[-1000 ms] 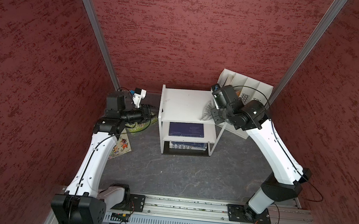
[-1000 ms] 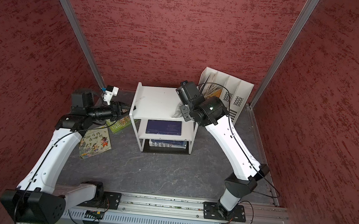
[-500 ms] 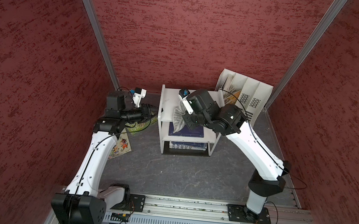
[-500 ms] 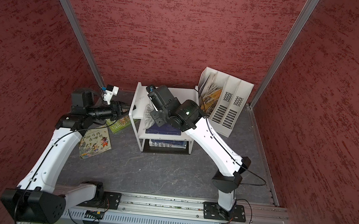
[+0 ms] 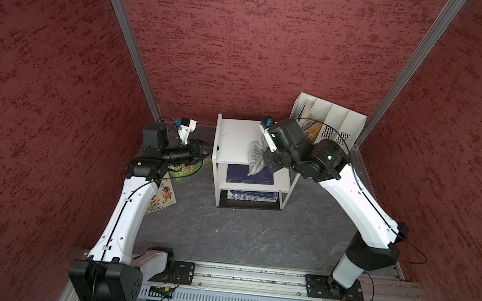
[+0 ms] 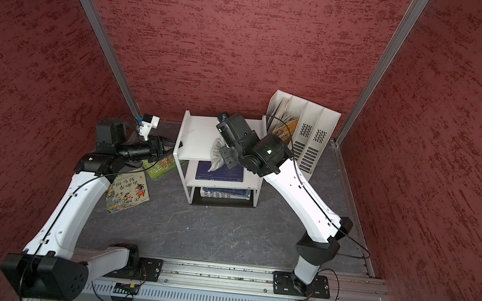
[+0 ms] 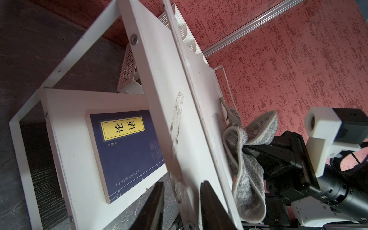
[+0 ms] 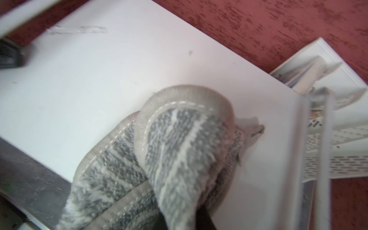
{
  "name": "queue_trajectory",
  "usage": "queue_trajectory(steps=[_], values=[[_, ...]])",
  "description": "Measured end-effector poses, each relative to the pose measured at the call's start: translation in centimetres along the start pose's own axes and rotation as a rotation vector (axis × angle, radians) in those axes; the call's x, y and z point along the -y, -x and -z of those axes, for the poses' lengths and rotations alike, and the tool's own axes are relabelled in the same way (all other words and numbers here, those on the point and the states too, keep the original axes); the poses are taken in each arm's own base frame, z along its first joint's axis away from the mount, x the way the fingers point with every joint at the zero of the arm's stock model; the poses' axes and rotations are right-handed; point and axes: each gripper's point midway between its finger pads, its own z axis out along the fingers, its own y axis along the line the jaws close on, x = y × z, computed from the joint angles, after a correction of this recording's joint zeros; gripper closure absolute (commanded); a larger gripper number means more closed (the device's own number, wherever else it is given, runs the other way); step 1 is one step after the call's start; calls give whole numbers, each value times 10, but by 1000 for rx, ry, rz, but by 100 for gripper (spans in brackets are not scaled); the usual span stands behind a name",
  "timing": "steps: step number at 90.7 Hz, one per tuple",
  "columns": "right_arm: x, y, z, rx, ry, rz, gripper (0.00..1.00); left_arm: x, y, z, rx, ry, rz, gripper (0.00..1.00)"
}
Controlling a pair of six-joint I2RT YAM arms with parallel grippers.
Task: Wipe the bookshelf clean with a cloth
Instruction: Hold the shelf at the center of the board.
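As the right gripper [image 7: 246, 147] clenches the cloth [image 5: 256, 155], the bunched fabric spills past its tips, draping over the bookshelf [image 5: 234, 140] top's front edge.

One bookshelf [image 5: 235, 138]; one cloth [image 5: 255, 158]; one file holder [image 5: 345, 122]; two loose books [image 6: 129, 190] on the floor; two arms [image 5: 131, 207]

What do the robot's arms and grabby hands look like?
The left arm and right arm have smooth white shells and chunky black joints, and a thin black cable runs along each. Both are bolted to a silver rail. The left gripper and right gripper have black wedge-shaped fingers, and a white camera block sits on each wrist.
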Motion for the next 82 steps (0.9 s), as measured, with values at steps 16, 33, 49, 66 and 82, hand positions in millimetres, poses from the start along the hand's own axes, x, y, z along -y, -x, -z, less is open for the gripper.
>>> queue_trajectory(steps=[16,33,49,66,82], values=[[33,-22,11,-51,-95,-9,100,0,0,0,0,0,-2,67],[29,-14,16,-25,-60,-48,100,0,0,0,0,1,-3,67],[36,15,59,117,3,-152,100,0,0,0,2,2,-4,67],[76,-3,108,179,-36,-258,100,0,0,0,2,3,-4,67],[101,-52,109,109,-87,-344,100,0,0,0,2,3,-4,67]])
